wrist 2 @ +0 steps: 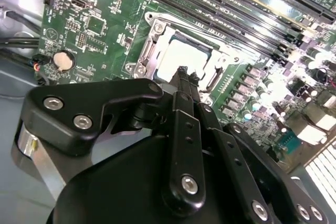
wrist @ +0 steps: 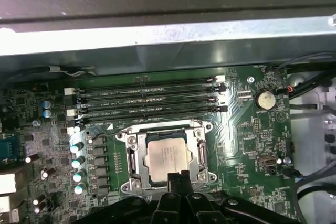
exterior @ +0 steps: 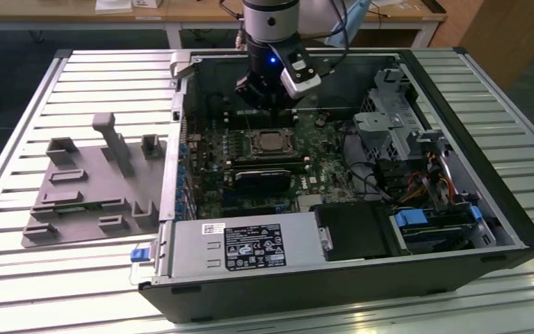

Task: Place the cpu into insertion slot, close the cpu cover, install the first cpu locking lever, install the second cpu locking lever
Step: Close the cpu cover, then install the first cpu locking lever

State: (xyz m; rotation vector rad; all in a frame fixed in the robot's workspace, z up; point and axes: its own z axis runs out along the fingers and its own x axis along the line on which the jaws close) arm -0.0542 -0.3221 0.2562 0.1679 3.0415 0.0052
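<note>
The cpu (wrist: 165, 156), a square chip with a silver-grey top, lies flat in the insertion slot (wrist: 124, 186) on the green motherboard. It is also visible in the second wrist view (wrist 2: 181, 59) and in the exterior view (exterior: 269, 142). The cpu cover (wrist: 135, 157), a thin silvery frame, lies down around the chip. My gripper (wrist: 178, 178) hangs just above the near edge of the chip, shut with nothing between its fingers. In the exterior view my gripper (exterior: 264, 104) stands inside the open computer case, above the socket. From these views I cannot tell whether the locking levers are latched.
Several long black memory slots (wrist: 147, 103) run beside the socket, and a coin cell (wrist: 266, 99) sits near them. A black card (exterior: 262, 182), the power supply (exterior: 239, 247) and the drive cage (exterior: 388, 111) crowd the case. A grey fixture tray (exterior: 91, 188) lies at the exterior view's left.
</note>
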